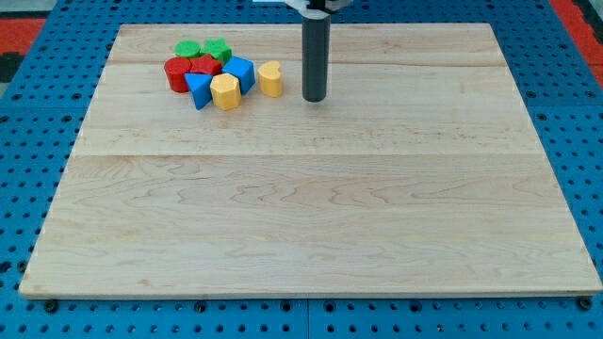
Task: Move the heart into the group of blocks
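- Camera view: my tip (315, 98), the lower end of the straight dark rod that serves as the tool, rests on the surface (311, 217) in the upper middle of the frame. The tool is a plain rod with nothing that opens or closes, and it has hold of nothing.
- The yellow heart (270, 78) stands just to the view's left of my tip, near it but with a clear strip of wood between them.
- The heart sits at the right edge of the group of blocks in the upper left of the frame, beside the blue block (241, 72); whether the two touch I cannot tell.
- A yellow hexagon-like block (225, 91) lies at the group's lower edge, next to a blue triangular block (198, 88).
- A red round block (176, 73) marks the group's left side, and a red star-like block (204, 65) sits in the middle.
- Two green blocks close the group at the view's top: one (187, 48) on the left, the other (218, 48) on the right.
- The surface is a pale wooden board lying on a blue perforated base (28, 113).
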You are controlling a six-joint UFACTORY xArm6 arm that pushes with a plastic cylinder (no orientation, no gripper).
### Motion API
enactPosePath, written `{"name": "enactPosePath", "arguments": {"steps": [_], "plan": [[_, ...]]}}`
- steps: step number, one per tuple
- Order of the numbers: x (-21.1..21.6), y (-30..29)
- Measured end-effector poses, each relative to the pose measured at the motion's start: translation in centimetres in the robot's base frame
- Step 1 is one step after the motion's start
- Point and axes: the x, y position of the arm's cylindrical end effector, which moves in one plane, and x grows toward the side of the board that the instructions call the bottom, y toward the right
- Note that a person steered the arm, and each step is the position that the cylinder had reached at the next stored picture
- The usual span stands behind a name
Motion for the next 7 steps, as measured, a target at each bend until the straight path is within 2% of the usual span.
{"name": "enactPosePath", "arguments": {"steps": [1,2,3,4,5,6,7], "plan": [[1.0,-1.1],[-1.4,-4.7],[-4.3,-4.7],[-5.7,-1.9],[-9.3,-1.0],[-11.0,-3.8],[-9.4,-5.1]]}}
